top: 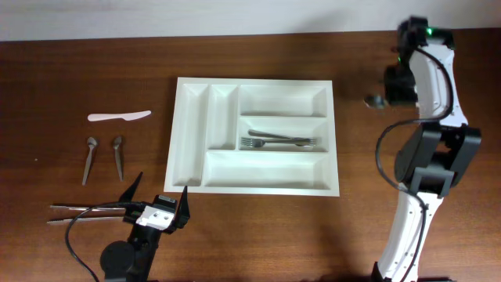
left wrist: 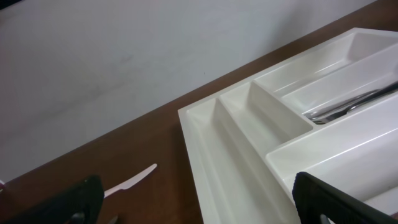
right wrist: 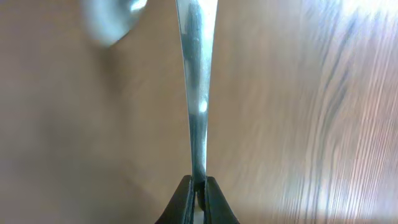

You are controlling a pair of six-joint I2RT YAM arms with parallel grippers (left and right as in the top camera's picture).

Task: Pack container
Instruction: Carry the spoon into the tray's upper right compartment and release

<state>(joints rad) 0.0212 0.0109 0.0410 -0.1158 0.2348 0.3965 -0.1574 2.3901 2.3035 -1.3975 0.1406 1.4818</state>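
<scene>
My right claw [right wrist: 198,184] pinched a spoon [right wrist: 198,93] right of the tray [top: 254,81]; my left claw [top: 160,193] gaped wide.

- I have the container [top: 182,133] mid-table, with forks [top: 280,141] lying in its middle wide compartment.
- Left of it, a knife [top: 119,117] lies furthest back, with two spoons [top: 89,159] side by side in front of it.
- Two long utensils [top: 82,209] lie at the front-left.
- Right of the container, toward the back, a lone spoon [right wrist: 198,93] sits in the right gripper [right wrist: 198,186].
</scene>
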